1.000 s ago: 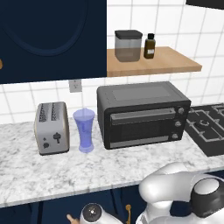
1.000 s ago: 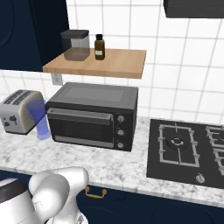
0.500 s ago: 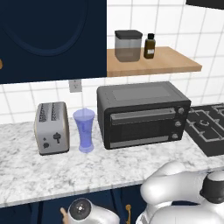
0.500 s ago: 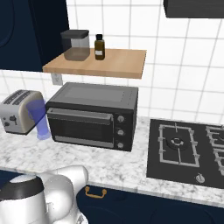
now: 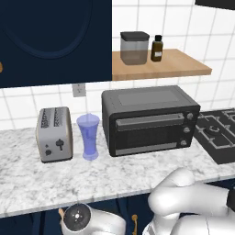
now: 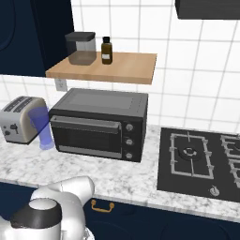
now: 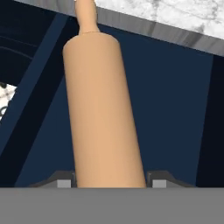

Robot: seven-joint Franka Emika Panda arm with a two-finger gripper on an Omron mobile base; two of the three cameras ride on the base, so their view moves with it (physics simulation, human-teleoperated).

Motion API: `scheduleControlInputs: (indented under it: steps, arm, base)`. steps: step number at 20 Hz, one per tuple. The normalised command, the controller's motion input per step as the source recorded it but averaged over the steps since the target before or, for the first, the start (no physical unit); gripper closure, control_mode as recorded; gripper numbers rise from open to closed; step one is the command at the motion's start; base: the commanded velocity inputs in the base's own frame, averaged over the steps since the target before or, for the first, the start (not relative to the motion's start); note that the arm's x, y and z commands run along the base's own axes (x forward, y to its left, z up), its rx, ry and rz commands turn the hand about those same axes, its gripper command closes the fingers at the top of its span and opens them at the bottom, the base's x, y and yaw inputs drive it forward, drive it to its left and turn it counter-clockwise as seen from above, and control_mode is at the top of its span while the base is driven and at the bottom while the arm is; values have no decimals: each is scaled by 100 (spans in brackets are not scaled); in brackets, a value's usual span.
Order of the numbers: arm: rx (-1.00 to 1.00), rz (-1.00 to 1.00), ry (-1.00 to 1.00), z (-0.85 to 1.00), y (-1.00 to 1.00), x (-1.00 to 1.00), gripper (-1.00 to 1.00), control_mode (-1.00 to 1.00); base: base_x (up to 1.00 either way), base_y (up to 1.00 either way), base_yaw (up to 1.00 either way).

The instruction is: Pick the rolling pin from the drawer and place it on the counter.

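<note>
In the hand view the rolling pin (image 7: 103, 113) stood between the two fingertips (image 7: 64, 183), which pressed its sides, so the gripper (image 7: 109, 183) was clamped on it (far handle overlapping the counter (image 7: 175, 17) edge). The arm hung low before the dark blue cabinet front (image 7: 175, 109).

Left base view: from behind and left of the arm, facing forward and down over the desk (image 5: 114, 176). Right base view: same, from behind-right; both share the oven (image 5: 149, 119), toaster (image 6: 19, 119), shelf (image 6: 105, 68) and hob (image 5: 216, 137). Hand view: close along the claw (image 7: 109, 181), pin (image 7: 101, 109) against dark drawer fronts, desk edge above.
</note>
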Motion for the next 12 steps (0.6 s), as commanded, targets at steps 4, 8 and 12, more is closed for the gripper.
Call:
scheduleControlInputs:
  steps: [4,8,12]
  arm:
    - [-5,0,-1,86,0,37,100,-100]
    - [-4,8,0,71,-11,49,100,-100]
    - [-5,21,2,29,-33,70,100,-100]
  base:
    - [0,0,0]
    - [0,0,0]
    - [0,0,0]
